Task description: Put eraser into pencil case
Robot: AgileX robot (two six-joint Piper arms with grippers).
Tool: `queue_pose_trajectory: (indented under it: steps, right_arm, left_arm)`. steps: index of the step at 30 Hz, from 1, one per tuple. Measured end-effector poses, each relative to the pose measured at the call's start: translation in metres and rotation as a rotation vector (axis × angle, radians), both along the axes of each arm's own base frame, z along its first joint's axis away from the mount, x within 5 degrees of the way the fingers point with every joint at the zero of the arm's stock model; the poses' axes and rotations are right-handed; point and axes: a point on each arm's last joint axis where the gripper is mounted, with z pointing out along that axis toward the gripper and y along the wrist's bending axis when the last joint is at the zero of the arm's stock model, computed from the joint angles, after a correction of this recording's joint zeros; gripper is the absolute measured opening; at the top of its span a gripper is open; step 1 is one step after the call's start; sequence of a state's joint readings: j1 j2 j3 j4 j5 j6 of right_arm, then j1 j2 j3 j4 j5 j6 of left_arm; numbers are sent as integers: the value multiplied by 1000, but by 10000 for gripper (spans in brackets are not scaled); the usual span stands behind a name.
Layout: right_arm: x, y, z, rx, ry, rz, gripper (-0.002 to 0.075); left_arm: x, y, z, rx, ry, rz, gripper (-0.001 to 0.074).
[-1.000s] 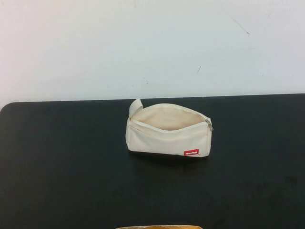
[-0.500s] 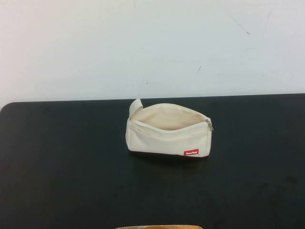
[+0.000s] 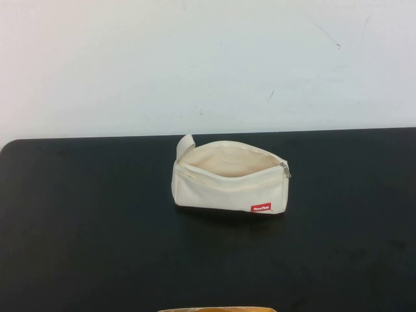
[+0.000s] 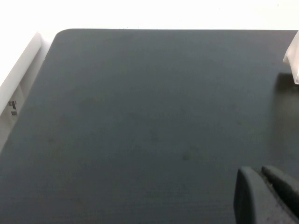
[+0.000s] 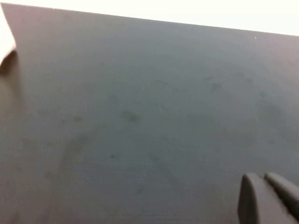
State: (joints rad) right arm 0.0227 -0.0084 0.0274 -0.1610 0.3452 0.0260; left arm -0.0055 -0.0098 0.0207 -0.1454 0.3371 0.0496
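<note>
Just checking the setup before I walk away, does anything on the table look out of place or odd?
No eraser shows in any view. The pencil case stands unzipped mid-table, undamaged. The left tool and right tool hang shut over bare table, each at its own side.

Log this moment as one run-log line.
pencil case: unzipped, upright on black table | eraser: not visible | left gripper: shut, above bare table | right gripper: shut, above bare table

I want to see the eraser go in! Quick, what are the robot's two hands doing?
Left gripper: shut, holding nothing, parked over the black table.
Right gripper: shut, holding nothing, also parked.
The pencil case sits unzipped; no eraser in sight.
</note>
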Motion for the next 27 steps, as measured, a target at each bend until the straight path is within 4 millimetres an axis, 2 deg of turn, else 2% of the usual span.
queue_pose_trajectory:
  steps: [6, 27]
  right_arm:
    - [0, -1, 0, 89, -4, -40, -1]
    - [-1, -3, 0, 75, 10, -79, -1]
  left_arm:
    - [0, 0, 0, 0, 0, 0, -1]
    - [0, 0, 0, 0, 0, 0, -1]
